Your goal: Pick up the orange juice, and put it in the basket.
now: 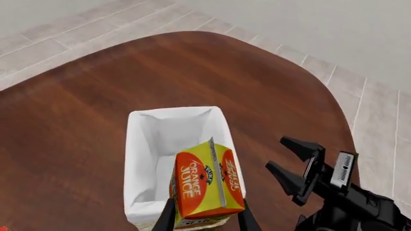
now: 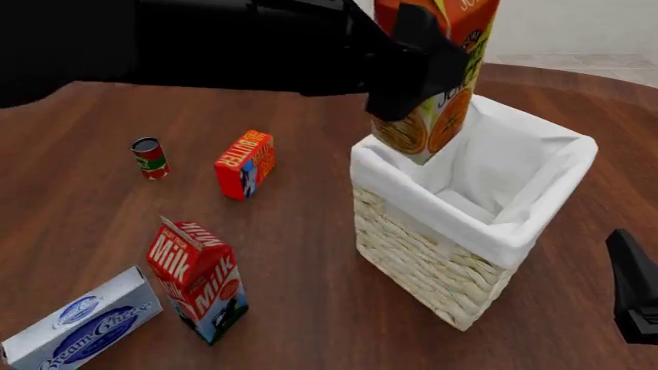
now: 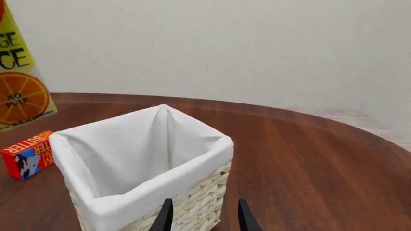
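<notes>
The orange juice (image 2: 444, 92) carton, orange and yellow with an orange-fruit picture, hangs upright over the far-left side of the basket (image 2: 411, 247), its base just below the rim. My left gripper (image 2: 411, 65) is shut on its upper part. In the left wrist view the orange juice (image 1: 204, 185) sits between the fingers (image 1: 165, 217), above the basket's white liner (image 1: 138, 159). My right gripper (image 3: 204, 217) stands open and empty just right of the basket (image 3: 192, 202), low near the table. The right gripper (image 1: 294, 163) also shows open in the left wrist view.
On the table's left lie a red Milk carton (image 2: 196, 281), an orange-red Butter box (image 2: 245, 163), a small can (image 2: 150, 157) and a blue-and-white cream cheese box (image 2: 82, 327). The rounded table edge (image 1: 334, 96) curves behind the basket.
</notes>
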You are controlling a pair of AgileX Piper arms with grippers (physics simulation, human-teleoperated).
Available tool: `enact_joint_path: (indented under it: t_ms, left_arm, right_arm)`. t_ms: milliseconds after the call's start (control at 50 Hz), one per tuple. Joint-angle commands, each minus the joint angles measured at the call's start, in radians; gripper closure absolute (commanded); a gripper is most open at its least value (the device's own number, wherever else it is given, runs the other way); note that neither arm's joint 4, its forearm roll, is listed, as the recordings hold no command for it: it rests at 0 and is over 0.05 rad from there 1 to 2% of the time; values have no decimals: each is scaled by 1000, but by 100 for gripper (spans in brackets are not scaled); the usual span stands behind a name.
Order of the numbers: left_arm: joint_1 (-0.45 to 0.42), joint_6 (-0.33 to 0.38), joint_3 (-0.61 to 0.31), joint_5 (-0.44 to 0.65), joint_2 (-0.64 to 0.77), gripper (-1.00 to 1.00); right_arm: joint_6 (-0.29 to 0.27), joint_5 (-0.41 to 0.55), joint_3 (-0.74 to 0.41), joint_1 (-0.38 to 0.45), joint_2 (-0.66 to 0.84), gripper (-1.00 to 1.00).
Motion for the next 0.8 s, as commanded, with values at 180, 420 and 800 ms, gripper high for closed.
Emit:
enact_joint_path:
  t_ms: [180, 420, 800]
  left_arm:
    - [21, 46, -180, 4, 197, 100]
    - [4, 67, -232, -4, 293, 100]
    - [26, 73, -227, -66, 388, 100]
  right_arm:
    - [0, 3, 2, 10, 1, -100]
    - [1, 9, -3, 10, 1, -100]
    - [11, 5, 2, 15, 4, -100]
